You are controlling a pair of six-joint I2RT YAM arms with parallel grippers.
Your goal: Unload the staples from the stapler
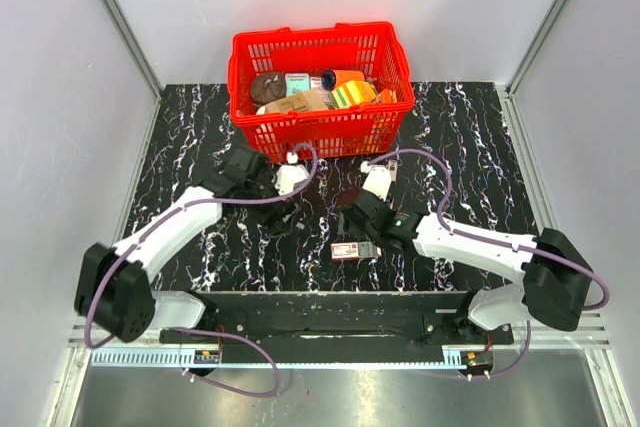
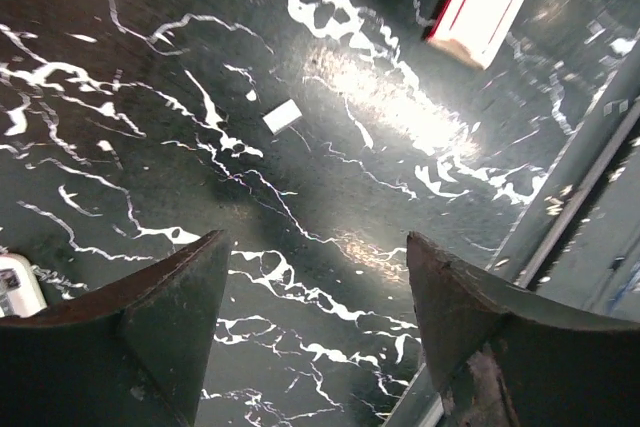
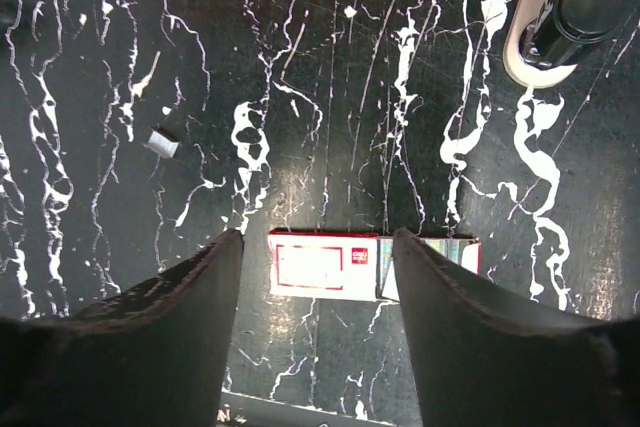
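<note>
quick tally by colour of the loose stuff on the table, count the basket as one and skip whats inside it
red basket: 1
red-and-white box: 1
small silvery piece: 1
dark stapler: 1
total: 4

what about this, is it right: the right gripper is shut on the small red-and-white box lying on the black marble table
No: the right gripper is open, not shut, its fingers apart over the small red-and-white box lying on the black marble table. The right wrist view shows it.
</note>
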